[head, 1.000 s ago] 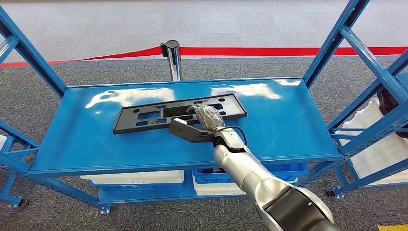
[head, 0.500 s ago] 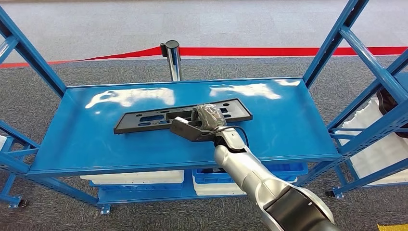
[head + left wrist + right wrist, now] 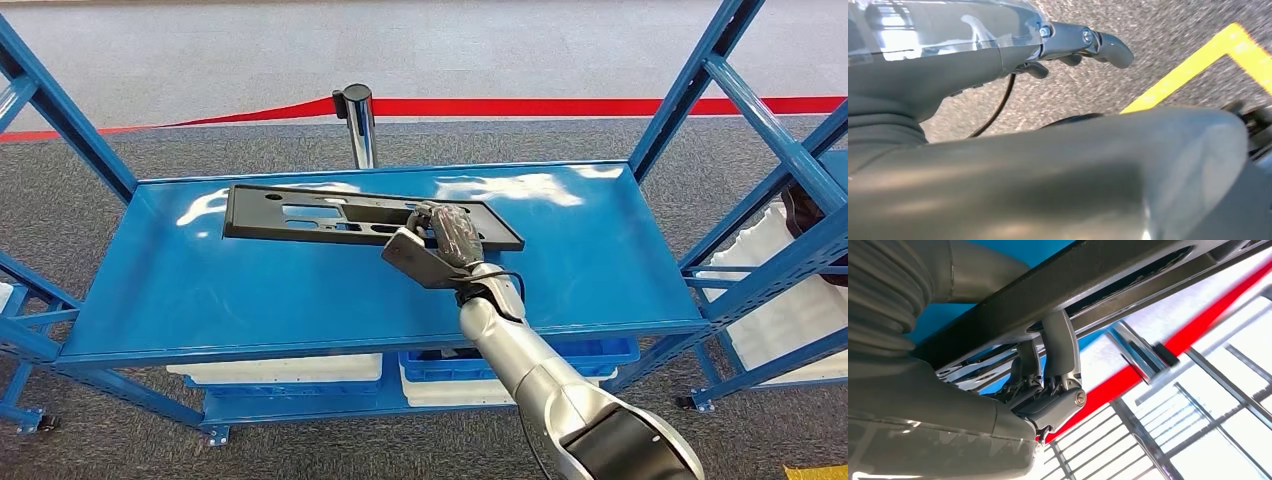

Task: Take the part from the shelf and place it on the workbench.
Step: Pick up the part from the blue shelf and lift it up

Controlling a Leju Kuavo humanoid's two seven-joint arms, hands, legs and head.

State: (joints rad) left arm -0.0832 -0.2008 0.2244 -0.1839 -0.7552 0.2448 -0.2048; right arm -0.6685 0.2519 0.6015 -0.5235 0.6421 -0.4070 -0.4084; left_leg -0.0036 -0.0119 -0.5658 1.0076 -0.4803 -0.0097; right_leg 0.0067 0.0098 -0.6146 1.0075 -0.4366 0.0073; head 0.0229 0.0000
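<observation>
1. Head view shows the long flat black plastic part with rectangular cut-outs (image 3: 340,214) lifted above the glossy blue metal shelf (image 3: 250,295), its left end raised toward the rear left corner and its right end lower, near the middle of the shelf.
2. Right hand (image 3: 452,235) grips the part close to its right end, fingers curled into a cut-out; the silver right arm (image 3: 520,360) reaches up to it from the lower right.
3. Right wrist view looks across the top of the part (image 3: 1108,270), where grey fingers (image 3: 1060,347) hook down into a cut-out beside a long slot, with the blue shelf surface (image 3: 1013,250) just behind.
4. Left hand (image 3: 1083,42) appears in the left wrist view, hanging over grey speckled carpet (image 3: 1148,45) with a yellow floor line (image 3: 1198,60); its fingers are open and I see nothing in them.
5. Blue slanted uprights (image 3: 60,110) frame the shelf on both sides.
6. Below the shelf sit white foam trays (image 3: 280,368) and a blue plastic crate (image 3: 600,352).
7. Behind the shelf stands a chrome barrier post with a black cap (image 3: 358,125), from which a red belt (image 3: 600,105) runs across the grey floor.
8. On the right, another blue rack (image 3: 790,150) holds white ridged foam (image 3: 770,290).
</observation>
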